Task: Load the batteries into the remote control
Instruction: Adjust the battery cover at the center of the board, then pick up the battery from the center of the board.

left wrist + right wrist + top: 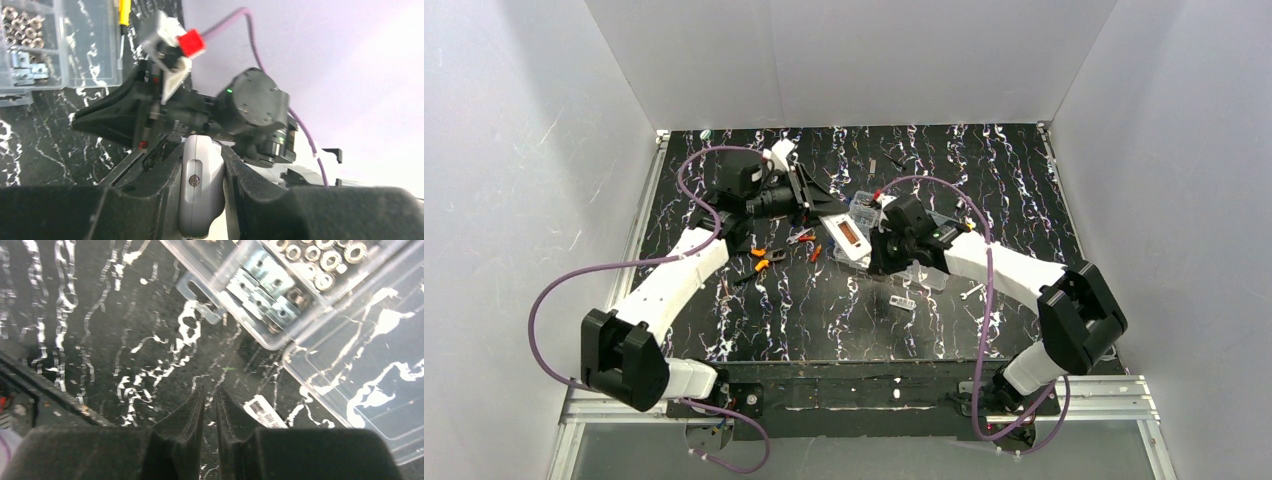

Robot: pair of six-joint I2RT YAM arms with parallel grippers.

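Clamping from the left, the left gripper [202, 167] holds one end of the remote control [852, 240], brown recess up at mid-table, while just to its right the right gripper [209, 402] points down at the marbled table [100, 340], jaws parted by a narrow slit, empty.

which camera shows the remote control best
Top external: most of the remote control shows, brownish recess up. Left wrist shows only a pale end clamped in the left gripper; right wrist shows none of it.

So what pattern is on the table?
Black with white marbled streaks on the table, clearest in the top external view.
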